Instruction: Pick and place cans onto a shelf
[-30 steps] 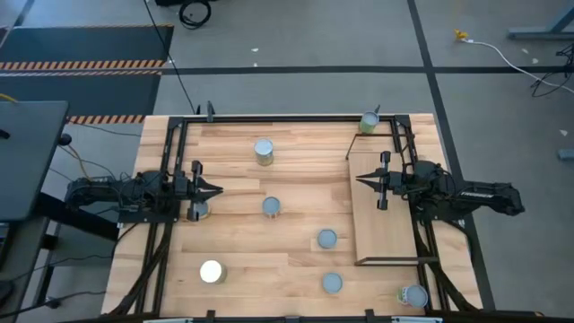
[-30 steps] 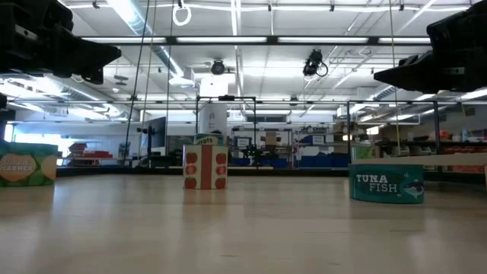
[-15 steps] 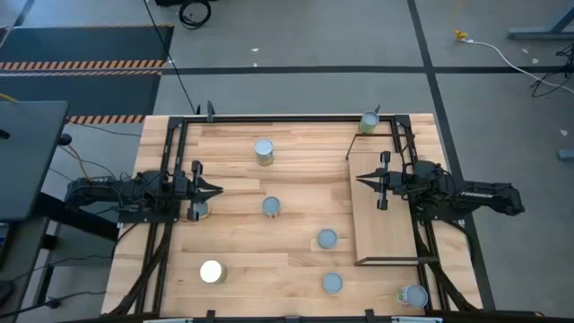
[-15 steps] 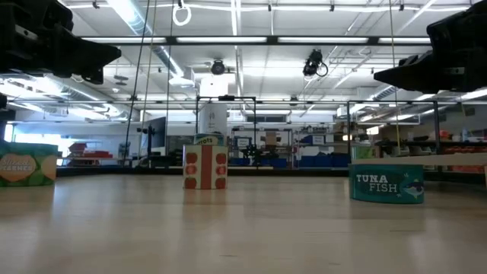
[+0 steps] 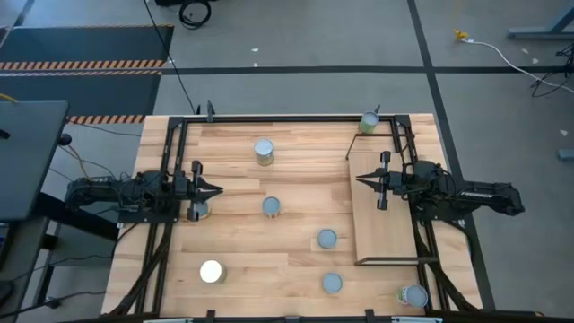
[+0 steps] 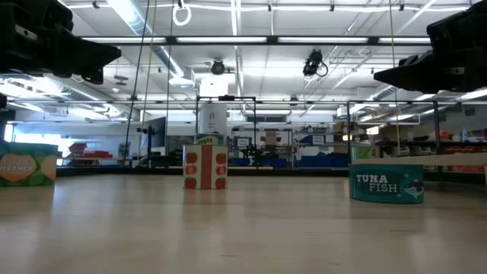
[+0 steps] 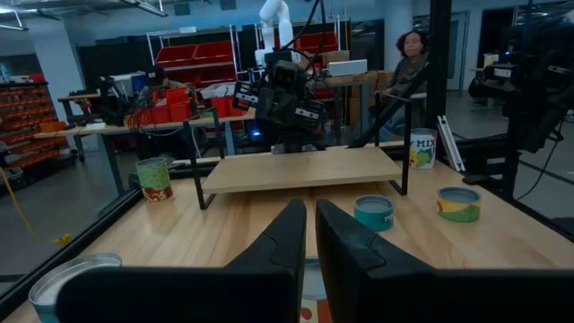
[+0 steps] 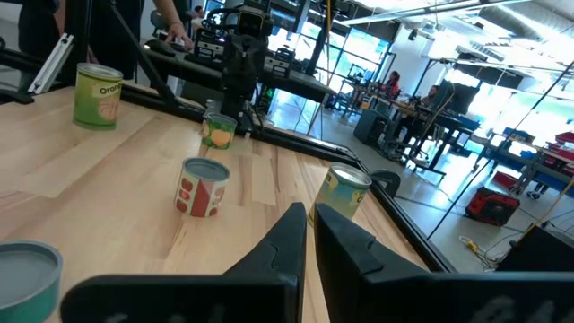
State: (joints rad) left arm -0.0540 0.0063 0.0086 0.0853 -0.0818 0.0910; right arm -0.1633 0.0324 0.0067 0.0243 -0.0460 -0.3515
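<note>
Eight cans point(image 5: 272, 206) sit scattered across the tabletop point(image 5: 296, 269), none on the shelf point(image 5: 387, 224). Nothing moved over the last second. Left gripper point(image 5: 213, 189) and right gripper point(image 5: 361, 179) hover clenched, empty; picking not started.

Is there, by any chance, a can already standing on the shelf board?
No, the high view shows the shelf board bare, with only the right gripper above it.

A robotics lab or industrial workshop is showing here: red storage bins point(image 7: 193, 56) are sitting on racks, a white robot arm point(image 7: 273, 18) is standing behind workbenches, people point(image 7: 408, 63) are sitting at desks, and hazard-striped tape point(image 5: 85, 65) is marking the concrete floor.
</note>
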